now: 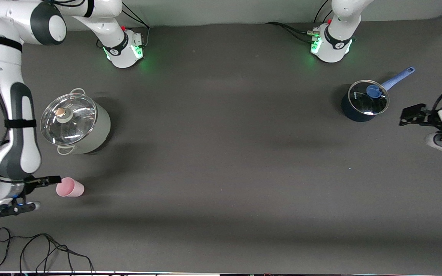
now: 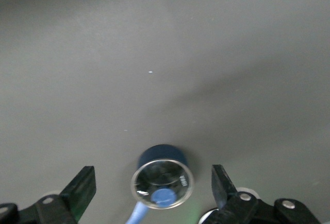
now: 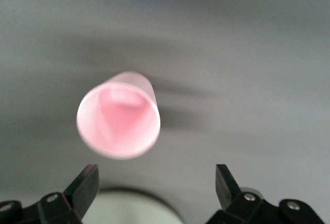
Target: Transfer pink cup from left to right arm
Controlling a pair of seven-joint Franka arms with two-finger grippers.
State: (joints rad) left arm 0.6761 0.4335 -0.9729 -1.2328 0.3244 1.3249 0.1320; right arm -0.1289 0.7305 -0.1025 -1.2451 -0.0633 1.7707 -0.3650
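Observation:
The pink cup (image 1: pixel 70 188) stands upright on the dark table at the right arm's end, nearer to the front camera than the big lidded pot. Its mouth faces up. My right gripper is open, higher than the cup, and its fingers do not touch it. In the right wrist view the cup (image 3: pixel 118 121) shows its open mouth just ahead of the open right gripper (image 3: pixel 157 175). My left gripper (image 1: pixel 407 115) hangs open and empty beside the dark-blue saucepan at the left arm's end, and is moving; the left gripper (image 2: pixel 153 175) has nothing between its fingers.
A pale-green pot with a glass lid (image 1: pixel 75 124) stands near the cup; its rim (image 3: pixel 129 208) shows in the right wrist view. The dark-blue saucepan (image 1: pixel 365 100) with a glass lid (image 2: pixel 162 183) has its handle pointing up and to the right in the front view. Black cables (image 1: pixel 33 249) lie at the table's front edge.

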